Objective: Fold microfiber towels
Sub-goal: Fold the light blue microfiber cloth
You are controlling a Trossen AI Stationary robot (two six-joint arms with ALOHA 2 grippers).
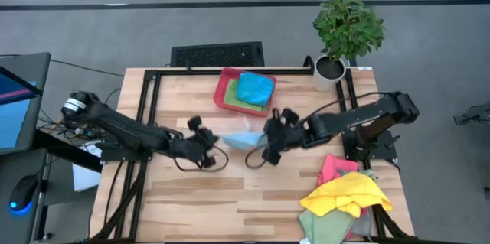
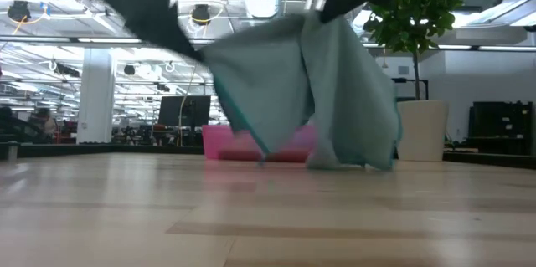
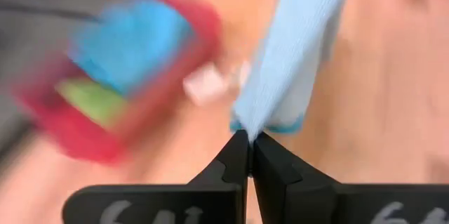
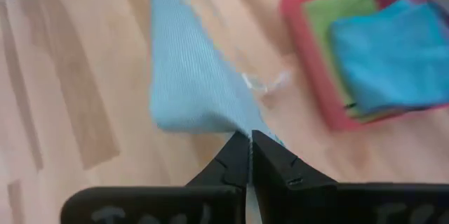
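Observation:
A light blue microfiber towel (image 1: 243, 140) hangs between my two grippers over the middle of the table. My left gripper (image 1: 213, 141) is shut on its left end and my right gripper (image 1: 265, 146) on its right end. In the low view the towel (image 2: 310, 91) drapes in folds, its lower edge (image 2: 343, 163) down at about tabletop height. Folded blue (image 1: 255, 87) and green (image 1: 237, 95) towels lie in the red tray (image 1: 222, 91). Yellow, pink and green towels (image 1: 344, 196) lie heaped at the near right. My left gripper pinches a bunched corner of the light blue towel (image 3: 254, 120) between its two fingertips (image 3: 235, 155), slanting down from the table's left. The cloth hangs from there in slack folds. My right gripper pinches the towel's opposite top corner (image 4: 242, 127) between its fingertips (image 4: 270, 155), slanting down from the right. The cloth spreads away from the pinch and hangs below; one layer or several, I cannot tell.
The red tray stands at the table's far middle, behind the hanging towel. A potted plant (image 1: 346, 34) stands at the far right corner. The heap of loose towels covers the near right corner. Bare wood (image 1: 199, 198) lies at the near middle and left.

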